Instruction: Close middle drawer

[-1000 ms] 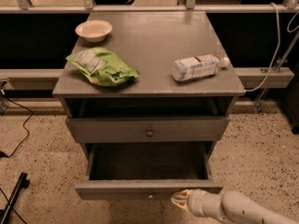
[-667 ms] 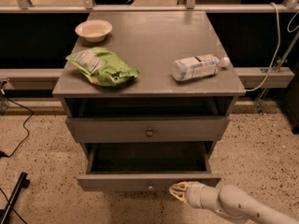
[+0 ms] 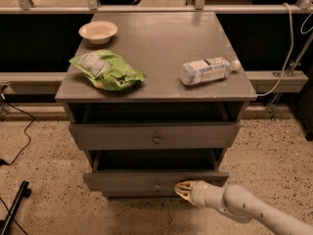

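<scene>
The middle drawer (image 3: pixel 127 181) is a grey drawer with a slim front panel and a tiny round knob (image 3: pixel 157 185). It sticks out a short way from the grey cabinet (image 3: pixel 156 48), with a dark gap showing above its front. My gripper (image 3: pixel 183 190) is low at the front right. Its cream tip rests against the drawer's front panel, just right of the knob. The white arm (image 3: pixel 244 207) runs off toward the lower right corner. The drawer above (image 3: pixel 122 136) has a taller front and a bigger knob (image 3: pixel 156 139), and stands slightly out.
On the cabinet top lie a white bowl (image 3: pixel 98 32) at the back left, a green snack bag (image 3: pixel 106 71) at the front left and a plastic bottle (image 3: pixel 208 70) on its side at the right. Cables and a black bar (image 3: pixel 13 207) lie on the speckled floor at left.
The middle drawer has slid inward and shows much less of its inside. My gripper has moved with its front panel, toward the cabinet and slightly left.
</scene>
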`<move>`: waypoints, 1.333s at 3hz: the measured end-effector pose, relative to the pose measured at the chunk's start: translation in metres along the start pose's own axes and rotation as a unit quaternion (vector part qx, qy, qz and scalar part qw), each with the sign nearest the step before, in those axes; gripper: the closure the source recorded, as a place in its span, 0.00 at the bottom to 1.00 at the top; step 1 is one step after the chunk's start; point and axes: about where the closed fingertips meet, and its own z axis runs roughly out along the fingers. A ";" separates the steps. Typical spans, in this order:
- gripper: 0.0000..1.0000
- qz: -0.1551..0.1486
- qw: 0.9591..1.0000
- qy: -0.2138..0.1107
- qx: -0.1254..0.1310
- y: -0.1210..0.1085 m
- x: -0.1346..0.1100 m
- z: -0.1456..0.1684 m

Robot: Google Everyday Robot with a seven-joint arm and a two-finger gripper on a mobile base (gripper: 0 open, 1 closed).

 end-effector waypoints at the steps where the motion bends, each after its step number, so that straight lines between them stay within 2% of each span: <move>1: 1.00 -0.006 1.000 -0.014 -0.005 -0.012 -0.004 0.010; 3: 1.00 -0.003 0.999 -0.050 -0.019 -0.041 -0.006 0.023; 4: 1.00 -0.004 0.998 -0.058 -0.023 -0.056 -0.008 0.028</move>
